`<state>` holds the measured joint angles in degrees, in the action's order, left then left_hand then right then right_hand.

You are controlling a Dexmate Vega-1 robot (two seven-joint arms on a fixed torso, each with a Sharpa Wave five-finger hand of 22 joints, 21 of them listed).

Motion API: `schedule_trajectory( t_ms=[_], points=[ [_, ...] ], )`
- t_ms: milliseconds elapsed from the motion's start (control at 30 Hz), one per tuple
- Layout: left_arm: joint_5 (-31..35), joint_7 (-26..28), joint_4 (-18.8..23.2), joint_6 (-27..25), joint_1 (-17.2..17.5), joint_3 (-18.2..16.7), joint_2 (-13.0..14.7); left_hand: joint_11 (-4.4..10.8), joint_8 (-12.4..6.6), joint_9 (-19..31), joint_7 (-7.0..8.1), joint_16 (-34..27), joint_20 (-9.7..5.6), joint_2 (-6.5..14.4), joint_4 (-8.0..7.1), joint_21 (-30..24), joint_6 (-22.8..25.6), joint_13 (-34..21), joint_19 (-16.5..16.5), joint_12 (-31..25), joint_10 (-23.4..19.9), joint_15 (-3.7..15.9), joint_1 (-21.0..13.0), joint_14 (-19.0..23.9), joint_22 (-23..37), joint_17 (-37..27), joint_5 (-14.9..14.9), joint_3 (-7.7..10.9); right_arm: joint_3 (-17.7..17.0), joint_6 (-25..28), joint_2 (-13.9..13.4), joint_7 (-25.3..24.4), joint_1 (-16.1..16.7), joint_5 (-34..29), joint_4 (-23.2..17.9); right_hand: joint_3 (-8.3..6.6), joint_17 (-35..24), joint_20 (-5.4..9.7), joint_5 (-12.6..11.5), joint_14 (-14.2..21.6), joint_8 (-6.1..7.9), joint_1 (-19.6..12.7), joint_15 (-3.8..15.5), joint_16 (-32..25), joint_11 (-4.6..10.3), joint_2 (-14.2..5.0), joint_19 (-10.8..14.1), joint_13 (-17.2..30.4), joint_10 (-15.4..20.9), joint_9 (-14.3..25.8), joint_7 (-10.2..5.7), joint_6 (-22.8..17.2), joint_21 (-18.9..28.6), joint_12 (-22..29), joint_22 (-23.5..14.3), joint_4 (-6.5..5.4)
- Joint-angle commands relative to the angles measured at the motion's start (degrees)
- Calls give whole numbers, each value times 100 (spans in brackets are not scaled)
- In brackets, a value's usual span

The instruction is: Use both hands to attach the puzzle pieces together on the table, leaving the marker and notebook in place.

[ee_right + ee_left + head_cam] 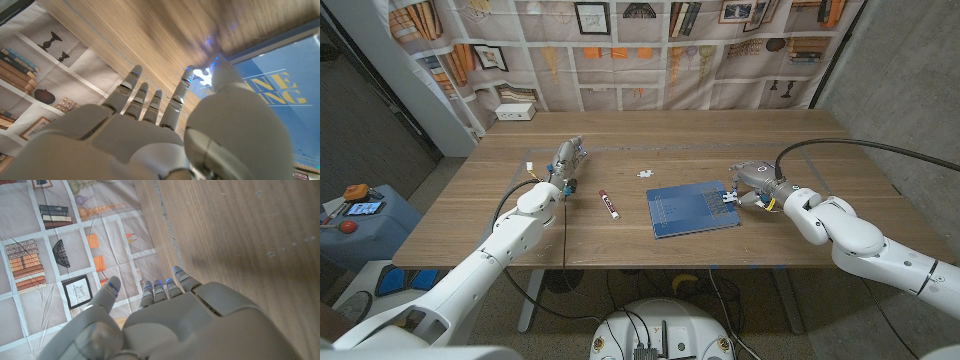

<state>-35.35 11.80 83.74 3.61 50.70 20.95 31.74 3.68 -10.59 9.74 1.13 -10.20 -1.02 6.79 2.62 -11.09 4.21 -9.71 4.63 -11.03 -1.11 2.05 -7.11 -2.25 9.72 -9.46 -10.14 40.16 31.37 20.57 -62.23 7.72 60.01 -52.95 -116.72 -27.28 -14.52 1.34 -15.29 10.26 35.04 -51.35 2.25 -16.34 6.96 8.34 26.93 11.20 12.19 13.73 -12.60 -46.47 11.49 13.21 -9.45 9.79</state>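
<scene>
I see the wooden table [620, 240] with its lengthwise grain and a seam line running across the far part. A flat, glossy blue rectangular notebook [693, 208] lies right of the table's middle, its long axis roughly along the table's length, slightly skewed. A slim marker with a white body, red printing and a dark red cap lies left of the notebook, pointing diagonally from the far edge toward the near edge. 1 small white puzzle piece [645, 173], knobbed in outline, sits alone beyond the notebook's far left corner, well apart from both hands. My right hand [752, 184] is at the notebook's right edge, and in the right wrist view a second white puzzle piece [202, 76] lies against its fingertips at the notebook's border; I cannot tell whether it is pinched. My left hand [567, 163], smooth grey shell, stands left of the marker with fingers apart, grasping nothing.
</scene>
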Motion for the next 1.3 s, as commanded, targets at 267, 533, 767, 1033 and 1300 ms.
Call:
schedule_trajectory(
  t_ms=[267,533,767,1033,1300],
  points=[
    [140,19,193,-58,58,45,128,0,9,28,1,-3,5,386,-21,1,64,-34,36,3,-39,16,-69,6,15,-19,15,27,-181,0,-87,-39,12,338,-106,-20,-32,-2,-54,68,41,-67,154,-29,2,5,51,1,91,14,-20,-91,-18,-17,-16,-36],
    [355,24,339,-83,62,118,257,19,-4,28,14,-6,8,382,-8,0,107,-34,42,-13,-87,23,-81,19,15,-17,15,32,-253,-11,-106,-78,-13,484,-151,-15,-38,-1,-54,77,42,-72,148,-30,4,3,64,1,117,11,-20,-113,-21,-20,-16,-40],
    [515,-40,534,-238,59,176,453,19,-19,27,4,-16,-4,382,10,-10,166,-33,74,-28,-143,35,-101,61,14,-14,15,42,-294,12,-130,-79,-47,527,-202,-9,-43,-1,-53,88,41,-72,150,-32,7,4,69,1,131,8,-20,-126,-25,-26,-17,-43],
    [765,-241,736,-375,-10,279,729,20,-33,27,-4,-25,-5,385,34,-26,237,-32,130,-40,-202,62,-128,112,13,-11,15,57,-292,18,-155,-8,-135,475,-234,-1,-47,-5,-51,82,37,-71,147,-27,5,10,73,1,155,4,-20,-135,-29,-29,-17,-45],
    [1185,-332,933,-498,-106,415,994,34,-45,27,7,-38,-10,385,57,-41,319,-32,192,-61,-297,87,-155,185,13,-10,16,69,-243,-12,-101,9,-270,371,-155,7,-52,-6,-50,87,33,-68,152,-27,12,10,74,2,173,1,-20,-142,-34,-33,-17,-50]
  ],
)
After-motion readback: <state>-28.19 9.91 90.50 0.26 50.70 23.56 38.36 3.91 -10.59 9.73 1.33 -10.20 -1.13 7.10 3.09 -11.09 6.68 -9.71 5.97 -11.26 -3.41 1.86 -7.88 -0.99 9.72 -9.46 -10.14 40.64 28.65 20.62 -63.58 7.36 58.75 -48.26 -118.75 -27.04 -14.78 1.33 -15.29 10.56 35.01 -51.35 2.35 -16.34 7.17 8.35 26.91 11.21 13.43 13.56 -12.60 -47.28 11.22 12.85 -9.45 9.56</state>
